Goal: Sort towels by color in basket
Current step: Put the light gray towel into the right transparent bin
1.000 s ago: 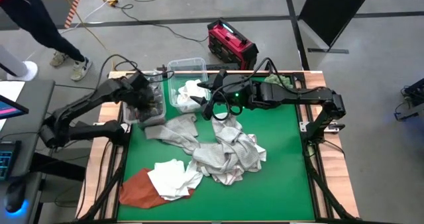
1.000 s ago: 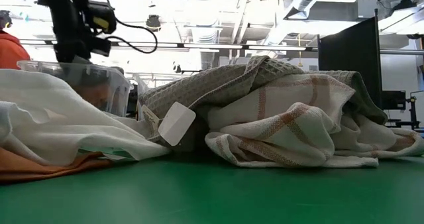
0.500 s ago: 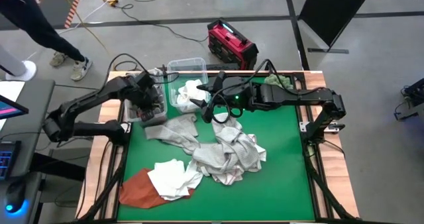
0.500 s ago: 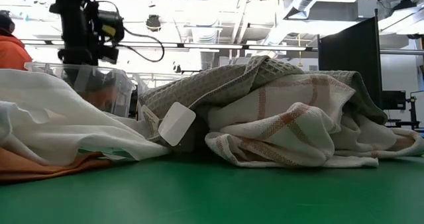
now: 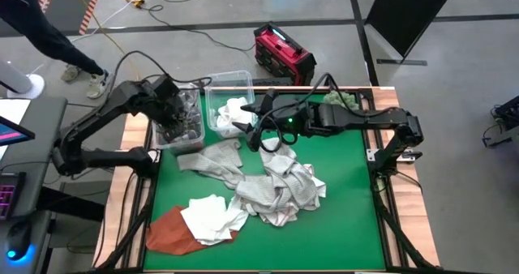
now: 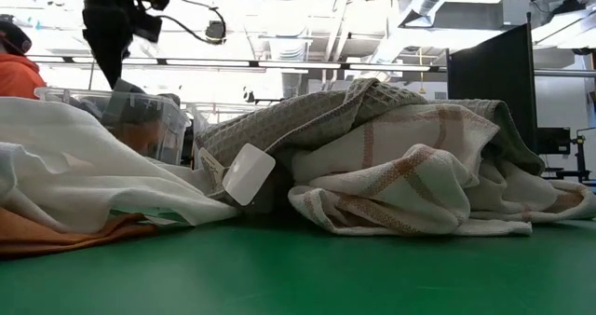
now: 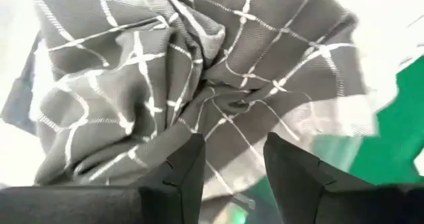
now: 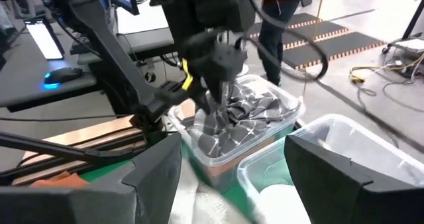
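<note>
Clear plastic bin: holds dark grey white-checked towels; left gripper above it, jaws apart, empty. Beside it, second clear bin with white towels; right gripper adjacent, jaws wide. Green mat: heaped waffle and checked towels near the bins.

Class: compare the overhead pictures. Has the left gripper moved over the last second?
Yes. The left gripper has risen and is still over the bin of dark checked towels.

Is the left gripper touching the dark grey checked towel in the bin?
Apart. The left wrist view shows the left gripper with open fingers above the dark grey checked towel; nothing lies between them.
</note>
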Available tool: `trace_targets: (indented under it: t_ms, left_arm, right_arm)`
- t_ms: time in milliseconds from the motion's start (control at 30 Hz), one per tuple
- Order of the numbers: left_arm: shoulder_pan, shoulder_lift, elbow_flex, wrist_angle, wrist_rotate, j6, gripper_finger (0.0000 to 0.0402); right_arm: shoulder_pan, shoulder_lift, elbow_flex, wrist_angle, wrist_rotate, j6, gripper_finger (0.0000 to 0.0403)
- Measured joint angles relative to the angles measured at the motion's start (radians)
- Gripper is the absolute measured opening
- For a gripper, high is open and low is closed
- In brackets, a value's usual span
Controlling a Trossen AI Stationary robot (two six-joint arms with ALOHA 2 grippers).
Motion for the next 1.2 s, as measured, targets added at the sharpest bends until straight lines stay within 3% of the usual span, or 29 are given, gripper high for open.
trace_targets:
  t_ms: [267,633,767,900,1200]
  left_arm:
    - [-0.066,-0.139,0.049,0.014,-0.016,-0.091,0.0144]
    - [-0.229,-0.307,0.05,0.252,-0.044,-0.287,0.0144]
    - [-0.336,-0.31,0.05,0.423,-0.032,-0.367,0.0144]
    - [-0.464,-0.288,0.031,0.646,-0.023,-0.381,0.0144]
    - [-0.654,-0.158,-0.026,0.987,-0.057,-0.238,0.0144]
  right_arm:
    - [0.023,0.0,0.0,-0.188,0.0,0.16,0.0295]
    - [0.053,0.0,0.0,-0.33,0.025,0.294,0.0295]
    - [0.097,-0.001,-0.019,-0.325,0.11,0.329,0.0295]
    - [0.13,0.0,-0.061,-0.377,0.106,0.41,0.0295]
    - [0.114,-0.021,-0.062,-0.624,0.07,0.541,0.0295]
